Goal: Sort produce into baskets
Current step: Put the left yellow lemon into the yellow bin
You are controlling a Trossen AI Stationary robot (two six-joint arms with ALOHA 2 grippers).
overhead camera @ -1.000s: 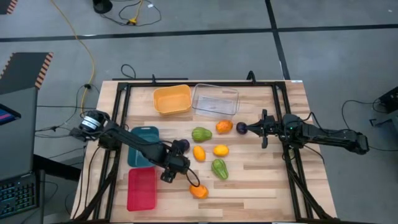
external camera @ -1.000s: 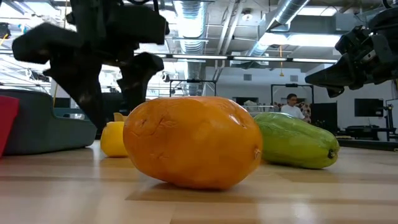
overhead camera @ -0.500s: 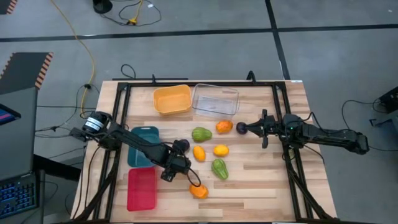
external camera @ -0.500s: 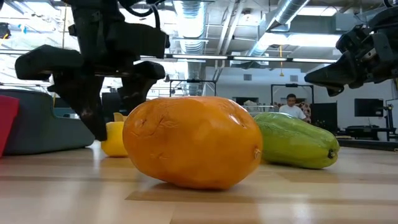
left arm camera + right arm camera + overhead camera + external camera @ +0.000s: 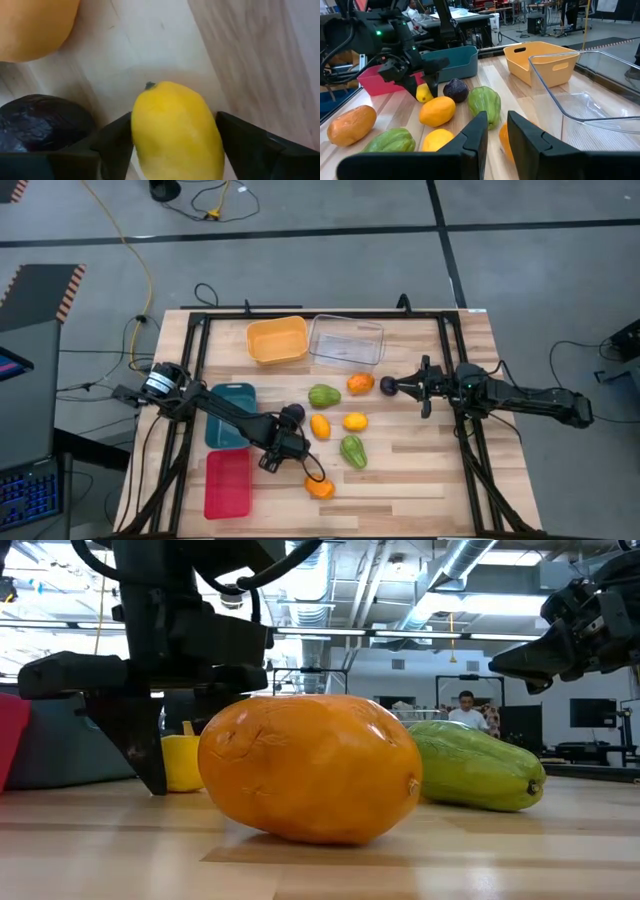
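Observation:
My left gripper (image 5: 272, 454) stands fingers-down over a small yellow lemon (image 5: 175, 130) at the table's middle left, closing on it. The lemon also shows in the low view (image 5: 182, 762). A dark purple piece (image 5: 292, 413) lies just beyond it. Other produce lies on the table: two green pieces (image 5: 323, 395) (image 5: 352, 450), orange and yellow pieces (image 5: 320, 425) (image 5: 355, 421) (image 5: 360, 384), and a big orange one (image 5: 320, 487) near the front. My right gripper (image 5: 398, 387) hovers part open and empty at the right, above another dark purple piece (image 5: 388, 386). My left gripper has the lemon's two long sides (image 5: 137, 125) between its two fingers (image 5: 240, 140). The fingers come from above, pointing down, and one fingertip (image 5: 152, 780) reaches the tabletop. The lemon lies on the table between them.
An orange basket (image 5: 277, 340) and a clear basket (image 5: 346, 340) stand at the far edge. A teal basket (image 5: 232, 395) and a red basket (image 5: 228, 483) stand at the left, next to my left arm. A person shows far off in the room (image 5: 468, 708).
My left gripper has gone down around the lemon until its fingertip is at the tabletop. The lemon has stayed where it was on the table.

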